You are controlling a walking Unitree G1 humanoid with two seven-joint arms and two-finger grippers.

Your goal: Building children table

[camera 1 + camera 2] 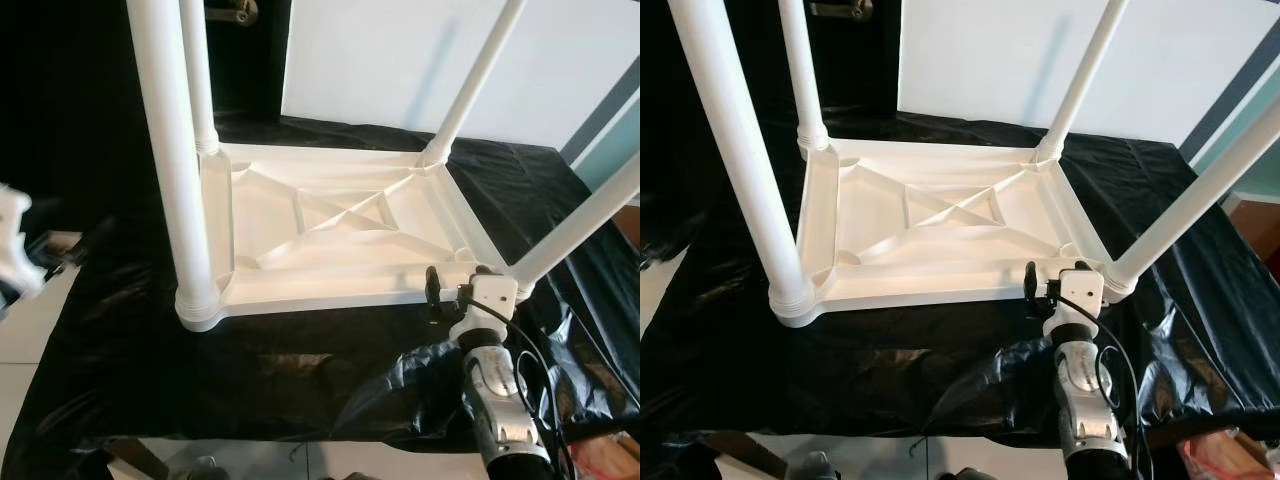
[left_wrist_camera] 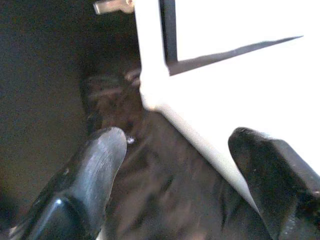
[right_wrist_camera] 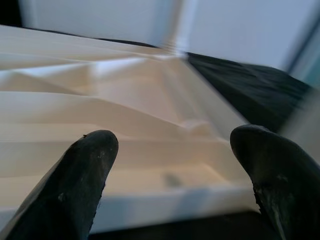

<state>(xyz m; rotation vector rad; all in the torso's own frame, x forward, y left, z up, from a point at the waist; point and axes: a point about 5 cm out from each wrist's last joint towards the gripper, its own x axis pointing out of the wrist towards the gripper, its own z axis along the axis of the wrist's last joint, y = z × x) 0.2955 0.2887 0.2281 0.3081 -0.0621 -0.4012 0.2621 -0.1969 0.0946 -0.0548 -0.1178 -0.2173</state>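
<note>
The white plastic children's table [image 1: 940,225] lies upside down on black sheeting [image 1: 870,370], legs up for assembly. The right gripper [image 3: 170,165], fingers wide, faces its near rim; the left gripper [image 2: 175,175], also wide, moves beside it.

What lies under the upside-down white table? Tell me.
The upside-down white table rests on black plastic sheeting, crinkled and spread past every edge. The surface beneath the sheeting is covered, so it cannot be identified.
</note>
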